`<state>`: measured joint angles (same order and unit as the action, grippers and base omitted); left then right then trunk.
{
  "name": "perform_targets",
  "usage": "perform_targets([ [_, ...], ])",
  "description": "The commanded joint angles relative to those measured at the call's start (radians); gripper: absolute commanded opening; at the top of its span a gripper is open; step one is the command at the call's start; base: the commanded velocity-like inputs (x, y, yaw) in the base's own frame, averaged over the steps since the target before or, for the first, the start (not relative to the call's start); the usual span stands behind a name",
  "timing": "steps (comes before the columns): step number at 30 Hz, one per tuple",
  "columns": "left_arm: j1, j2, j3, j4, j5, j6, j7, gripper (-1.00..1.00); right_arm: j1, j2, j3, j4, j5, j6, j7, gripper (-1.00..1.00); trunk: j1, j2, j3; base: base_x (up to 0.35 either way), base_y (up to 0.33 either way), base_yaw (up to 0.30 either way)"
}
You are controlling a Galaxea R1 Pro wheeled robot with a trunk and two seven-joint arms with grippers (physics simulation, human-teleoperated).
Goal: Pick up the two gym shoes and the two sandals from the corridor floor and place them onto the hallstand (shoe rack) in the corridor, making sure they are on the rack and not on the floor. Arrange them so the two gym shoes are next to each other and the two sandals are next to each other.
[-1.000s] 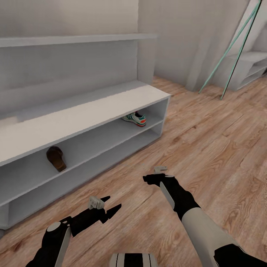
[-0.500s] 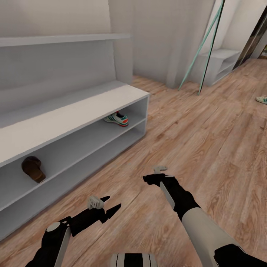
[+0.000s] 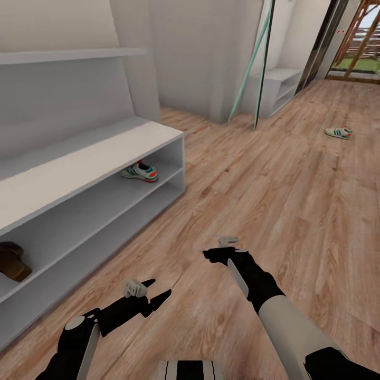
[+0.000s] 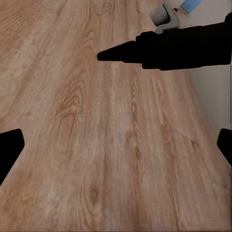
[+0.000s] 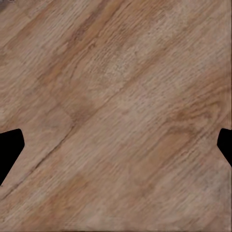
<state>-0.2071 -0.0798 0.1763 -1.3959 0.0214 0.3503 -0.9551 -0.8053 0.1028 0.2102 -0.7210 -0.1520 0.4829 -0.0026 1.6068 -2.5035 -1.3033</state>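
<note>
Far left: dark-brown sandal (image 3: 11,260) on hallstand (image 3: 89,161) upper shelf. White gym shoe (image 3: 139,172), green stripes, red-orange heel, same shelf, right end. Left tool (image 3: 157,293) spread, holding nothing; right tool (image 3: 214,248) likewise, both over corridor floor (image 3: 274,206). Second gym shoe (image 3: 338,132) on floor, far right.

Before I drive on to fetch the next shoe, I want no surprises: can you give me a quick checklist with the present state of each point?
1. Left claw empty: ok, open over bare corridor floor.
2. Right claw empty: ok, the right wrist view shows its tips wide apart over planks.
3. One gym shoe on the hallstand: ok, upper shelf.
4. One sandal on the hallstand: ok, same shelf, at the picture's left edge.
5. Second gym shoe on the rack: not ok, it lies on the floor far ahead to the right.
6. Second sandal placed: cannot tell.
</note>
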Motion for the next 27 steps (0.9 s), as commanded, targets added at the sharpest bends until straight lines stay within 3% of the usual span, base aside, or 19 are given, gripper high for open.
perform_targets([
  [1, 0.0, 0.0, 0.0, 0.0, 0.0, 0.0, 0.0, 1.0, 0.0, 0.0, 0.0, 0.0, 0.0, 0.0, 0.0, 1.0, 0.0, 0.0, 0.0, 0.0, 0.0, -0.295],
  [21, -0.001, -0.001, 0.003, 0.005, 0.002, 0.0, 0.005, 1.0, 0.0, 0.0, -0.001, 0.0, 0.0, 0.0, 0.001, 1.0, 0.0, 0.0, -0.013, 0.0, 0.0, -0.281],
  [24, -0.001, -0.001, 0.014, 0.007, 0.003, 0.0, 0.029, 1.0, 0.0, 0.0, -0.001, 0.0, 0.0, 0.0, 0.001, 1.0, 0.0, 0.0, -0.015, 0.0, 0.0, -0.272],
  [27, -0.001, -0.003, 0.045, 0.008, 0.003, 0.001, 0.093, 1.0, 0.0, 0.0, -0.001, 0.0, 0.0, 0.0, 0.001, 1.0, 0.0, 0.0, -0.018, 0.0, 0.0, -0.271],
])
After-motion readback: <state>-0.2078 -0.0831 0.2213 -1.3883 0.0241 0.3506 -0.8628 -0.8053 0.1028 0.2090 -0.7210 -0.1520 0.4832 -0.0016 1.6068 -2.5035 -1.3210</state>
